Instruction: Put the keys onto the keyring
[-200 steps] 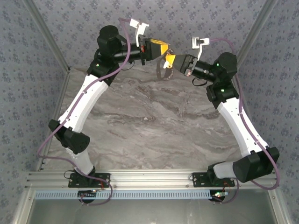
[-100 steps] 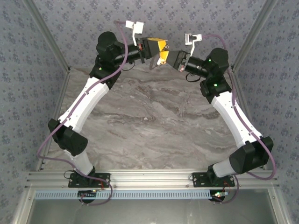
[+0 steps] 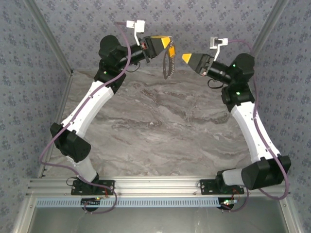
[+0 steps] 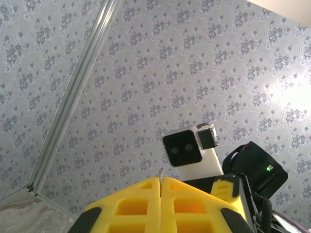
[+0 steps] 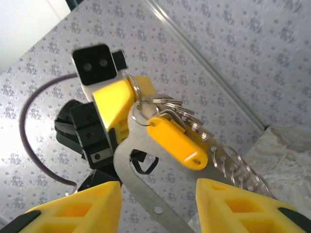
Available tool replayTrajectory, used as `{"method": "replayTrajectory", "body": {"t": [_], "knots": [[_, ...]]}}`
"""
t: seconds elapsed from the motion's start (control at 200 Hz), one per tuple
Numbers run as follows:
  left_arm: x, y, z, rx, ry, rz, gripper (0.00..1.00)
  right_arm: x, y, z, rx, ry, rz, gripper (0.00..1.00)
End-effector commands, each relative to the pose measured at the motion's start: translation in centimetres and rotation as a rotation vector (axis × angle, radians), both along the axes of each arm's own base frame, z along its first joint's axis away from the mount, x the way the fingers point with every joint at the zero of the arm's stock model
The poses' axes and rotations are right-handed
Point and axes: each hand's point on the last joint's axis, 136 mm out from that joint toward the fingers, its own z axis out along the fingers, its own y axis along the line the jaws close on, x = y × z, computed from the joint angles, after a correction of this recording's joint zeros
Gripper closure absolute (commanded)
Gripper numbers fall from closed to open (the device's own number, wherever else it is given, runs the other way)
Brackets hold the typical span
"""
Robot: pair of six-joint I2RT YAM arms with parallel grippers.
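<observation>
keyring (image 5: 131, 160) below left pincer (image 3: 166, 41), keys (image 5: 177, 143) (touching) beside

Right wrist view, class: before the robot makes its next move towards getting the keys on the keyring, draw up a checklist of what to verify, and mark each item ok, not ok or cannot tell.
1. Left gripper shut on the keyring: ok.
2. Right gripper jaws open, nothing between them: ok.
3. Gap between the right gripper and the keyring, seen from the top: ok.
4. Yellow key in sight, hanging close against the keyring: ok.
5. Yellow key fully threaded onto the keyring: cannot tell, the split rings crowd the join.
</observation>
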Motion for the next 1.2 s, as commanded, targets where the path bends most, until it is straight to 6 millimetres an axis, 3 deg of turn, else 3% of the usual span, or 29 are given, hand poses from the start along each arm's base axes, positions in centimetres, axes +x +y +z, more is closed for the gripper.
{"method": "replayTrajectory", "body": {"t": [0.0, 0.15, 0.19, 0.35, 0.545, 0.799, 1.194], "knots": [[-2.1, 1.6, 4.2, -0.086, -0.100, -0.005, 1.00, -2.2, -0.9, 2.3, -0.011, -0.070, -0.002, 0.52], [-2.5, 1.5, 4.5, -0.100, -0.101, -0.031, 1.00, -1.6, -1.3, 5.1, 0.015, -0.142, -0.044, 0.52], [-3.2, 1.9, 5.7, -0.120, -0.127, -0.039, 1.00, -1.3, -1.2, 5.8, 0.026, -0.157, -0.044, 0.52], [-3.7, 1.5, 5.9, -0.122, -0.130, -0.063, 1.00, -0.3, -0.6, 7.8, 0.074, -0.198, -0.024, 0.52], [-4.3, 1.1, 5.9, -0.117, -0.132, -0.081, 1.00, 0.6, 1.0, 8.3, 0.091, -0.213, 0.006, 0.52], [-4.7, 0.8, 5.7, -0.109, -0.132, -0.089, 1.00, 0.3, 2.6, 8.9, 0.098, -0.228, 0.046, 0.52], [-5.1, 0.6, 5.4, -0.103, -0.130, -0.094, 1.00, -0.2, 3.5, 9.0, 0.096, -0.234, 0.066, 0.56]]}}
